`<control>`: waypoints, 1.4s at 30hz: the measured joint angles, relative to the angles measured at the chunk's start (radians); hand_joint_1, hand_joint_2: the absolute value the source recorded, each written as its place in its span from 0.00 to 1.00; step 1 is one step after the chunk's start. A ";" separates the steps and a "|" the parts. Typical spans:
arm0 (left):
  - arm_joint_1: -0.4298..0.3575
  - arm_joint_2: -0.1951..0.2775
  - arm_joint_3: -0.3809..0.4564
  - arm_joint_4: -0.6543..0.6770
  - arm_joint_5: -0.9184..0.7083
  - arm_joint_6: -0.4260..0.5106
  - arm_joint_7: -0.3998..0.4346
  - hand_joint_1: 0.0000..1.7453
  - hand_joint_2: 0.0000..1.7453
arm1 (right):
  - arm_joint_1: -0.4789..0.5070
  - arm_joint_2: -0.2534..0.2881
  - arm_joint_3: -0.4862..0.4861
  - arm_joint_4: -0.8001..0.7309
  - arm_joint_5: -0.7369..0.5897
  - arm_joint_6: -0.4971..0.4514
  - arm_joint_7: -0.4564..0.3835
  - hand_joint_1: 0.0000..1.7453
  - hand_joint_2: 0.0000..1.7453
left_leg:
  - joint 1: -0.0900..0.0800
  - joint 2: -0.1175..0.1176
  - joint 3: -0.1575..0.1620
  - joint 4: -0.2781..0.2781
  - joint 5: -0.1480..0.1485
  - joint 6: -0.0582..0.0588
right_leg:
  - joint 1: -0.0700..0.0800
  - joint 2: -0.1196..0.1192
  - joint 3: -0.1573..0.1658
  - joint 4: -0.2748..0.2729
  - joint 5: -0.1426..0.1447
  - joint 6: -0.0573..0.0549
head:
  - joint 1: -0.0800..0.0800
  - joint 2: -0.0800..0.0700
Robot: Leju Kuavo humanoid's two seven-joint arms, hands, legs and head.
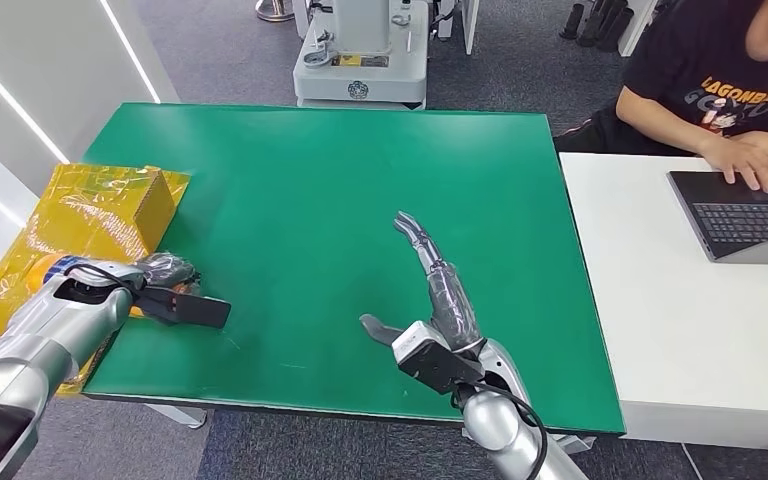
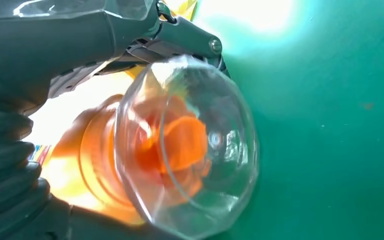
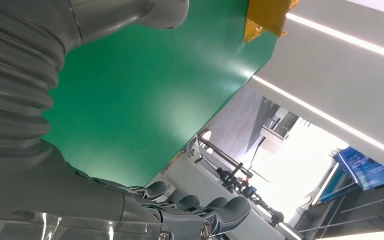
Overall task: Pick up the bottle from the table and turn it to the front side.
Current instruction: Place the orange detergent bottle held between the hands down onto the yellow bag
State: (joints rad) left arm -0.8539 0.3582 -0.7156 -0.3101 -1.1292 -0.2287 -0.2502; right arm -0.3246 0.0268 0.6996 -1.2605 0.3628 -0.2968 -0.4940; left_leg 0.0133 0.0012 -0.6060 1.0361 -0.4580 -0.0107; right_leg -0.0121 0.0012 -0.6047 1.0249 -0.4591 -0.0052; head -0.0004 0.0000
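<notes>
A clear plastic cap covers the end of the bottle [image 2: 180, 150], an orange one that the left hand [image 1: 165, 285] holds at the near left edge of the green table [image 1: 330, 180]. In the left wrist view the bottle points its rounded, transparent end toward the camera: a domed shell with an orange shape inside it, then an orange ribbed section behind, and a scrap of a printed label with blue and red marks close against the hand's ribbed cover. A dark finger [image 2: 190, 37] of that hand runs along one side of the bottle, and the thick grey thumb lies along the opposite side, so the hand is clamped on the bottle. From the head view the hand hides most of the bottle; a little orange shows just under the fingers, and a blue and orange patch shows behind the wrist.

Just beyond the left hand, away from the robot, a yellow box [image 1: 110, 210] sits on crinkled yellow wrapping [image 1: 20, 270] that spreads past the table's left edge.

Well to the right, the right hand [image 1: 430, 300] is raised above the green surface with its fingers stretched forward and the thumb set apart to the side; it holds nothing. Farther right of that hand stands a white table [image 1: 660, 320] with a laptop [image 1: 750, 215], where a person in a black shirt [image 1: 720, 70] sits typing.
</notes>
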 joint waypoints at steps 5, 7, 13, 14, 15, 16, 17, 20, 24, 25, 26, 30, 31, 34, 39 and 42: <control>0.003 0.000 0.000 0.000 0.000 0.043 -0.021 0.00 1.00 | 0.001 0.000 0.000 -0.002 0.000 0.000 0.000 0.00 1.00 | 0.000 0.000 0.000 0.000 0.000 0.000 | 0.000 0.000 0.000 0.000 0.000 0.000 | 0.000 0.000; 0.003 0.000 0.000 0.000 0.000 0.047 -0.023 0.00 1.00 | 0.002 0.000 0.000 -0.004 0.000 0.000 0.000 0.00 1.00 | 0.000 0.000 0.000 0.000 0.000 0.000 | 0.000 0.000 0.000 0.000 0.000 0.000 | 0.000 0.000; 0.003 0.001 0.000 0.000 0.000 0.051 -0.033 0.00 1.00 | 0.003 0.000 0.000 -0.006 0.000 0.000 0.001 0.00 1.00 | 0.000 0.000 0.000 0.000 0.000 0.000 | 0.000 0.000 0.000 0.000 0.000 0.000 | 0.000 0.000; 0.002 0.001 0.000 0.000 0.000 0.051 -0.034 0.00 1.00 | 0.004 0.000 0.000 -0.006 0.000 0.000 0.001 0.00 1.00 | 0.000 0.000 0.000 0.000 0.000 0.000 | 0.000 0.000 0.000 0.000 0.000 0.000 | 0.000 0.000; 0.002 0.001 0.000 0.000 0.000 0.051 -0.034 0.00 1.00 | 0.004 0.000 0.000 -0.007 0.000 0.000 0.001 0.00 1.00 | 0.000 0.000 0.000 0.000 0.000 0.000 | 0.000 0.000 0.000 0.000 0.000 0.000 | 0.000 0.000; 0.002 0.001 0.000 0.000 0.000 0.051 -0.035 0.00 1.00 | 0.005 0.000 0.000 -0.007 0.000 0.000 0.001 0.00 1.00 | 0.000 0.000 0.000 0.000 0.000 0.000 | 0.000 0.000 0.000 0.000 0.000 0.000 | 0.000 0.000; 0.002 0.001 0.000 0.000 0.000 0.051 -0.035 0.00 1.00 | 0.005 0.000 0.000 -0.007 0.000 0.000 0.001 0.00 1.00 | 0.000 0.000 0.000 0.000 0.000 0.000 | 0.000 0.000 0.000 0.000 0.000 0.000 | 0.000 0.000; 0.002 0.002 0.000 0.000 0.000 0.051 -0.035 0.00 1.00 | 0.006 0.000 0.000 -0.007 0.000 0.000 0.001 0.00 1.00 | 0.000 0.000 0.000 0.000 0.000 0.000 | 0.000 0.000 0.000 0.000 0.000 0.000 | 0.000 0.000; 0.002 0.003 0.000 0.000 0.004 0.052 -0.035 0.00 1.00 | 0.007 0.000 0.000 -0.007 0.000 0.001 0.001 0.00 1.00 | 0.000 0.000 0.000 0.000 0.000 0.000 | 0.000 0.000 0.000 0.000 0.000 0.000 | 0.000 0.000; 0.003 0.004 0.000 0.000 0.007 0.056 -0.035 0.00 1.00 | 0.008 0.000 0.000 -0.007 0.000 0.001 0.002 0.00 1.00 | 0.000 0.000 0.000 0.000 0.000 0.000 | 0.000 0.000 0.000 0.000 0.000 0.000 | 0.000 0.000; 0.003 0.006 0.000 0.000 0.012 0.063 -0.038 0.00 1.00 | 0.008 0.000 0.000 -0.007 0.000 0.001 0.002 0.00 1.00 | 0.000 0.000 0.000 0.000 0.000 0.000 | 0.000 0.000 0.000 0.000 0.000 0.000 | 0.000 0.000; 0.012 0.025 0.012 -0.003 0.061 0.187 -0.096 0.00 1.00 | 0.016 0.000 -0.001 -0.011 0.000 0.003 0.001 0.00 1.00 | 0.000 0.000 0.000 0.000 0.000 0.000 | 0.000 0.001 0.000 0.000 0.000 0.000 | 0.000 0.000; 0.018 0.031 0.020 -0.007 0.079 0.237 -0.118 0.00 1.00 | 0.019 0.000 -0.002 -0.014 0.000 0.004 0.001 0.00 1.00 | 0.000 0.000 0.000 0.000 0.000 0.000 | 0.000 0.001 0.000 0.000 0.000 0.000 | 0.000 0.000; 0.036 0.048 0.059 -0.026 0.136 0.358 -0.176 0.00 1.00 | 0.024 0.000 -0.004 -0.025 -0.001 0.009 0.001 0.00 1.00 | 0.000 0.001 0.000 0.000 0.000 0.000 | 0.000 0.001 -0.001 0.000 0.000 0.000 | 0.000 0.000; 0.059 0.068 0.134 -0.066 0.178 0.398 -0.243 0.00 1.00 | 0.023 0.000 -0.008 -0.024 -0.024 0.020 -0.007 0.00 1.00 | 0.000 0.001 0.000 0.000 0.000 0.000 | 0.000 0.001 -0.001 0.000 0.000 0.000 | 0.000 0.000; 0.075 0.084 0.163 -0.104 0.173 0.444 -0.273 0.00 1.00 | 0.019 0.000 -0.009 -0.016 -0.038 0.019 -0.019 0.00 1.00 | 0.000 0.001 0.000 0.000 0.000 0.000 | 0.000 0.001 -0.001 0.000 0.000 0.000 | 0.000 0.000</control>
State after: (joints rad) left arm -0.7794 0.4423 -0.5525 -0.4143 -0.9562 0.2155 -0.5228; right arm -0.3060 0.0263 0.6902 -1.2762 0.3245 -0.2783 -0.5134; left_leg 0.0133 0.0020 -0.6063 1.0359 -0.4580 -0.0107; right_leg -0.0121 0.0021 -0.6052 1.0249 -0.4593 -0.0054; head -0.0003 0.0000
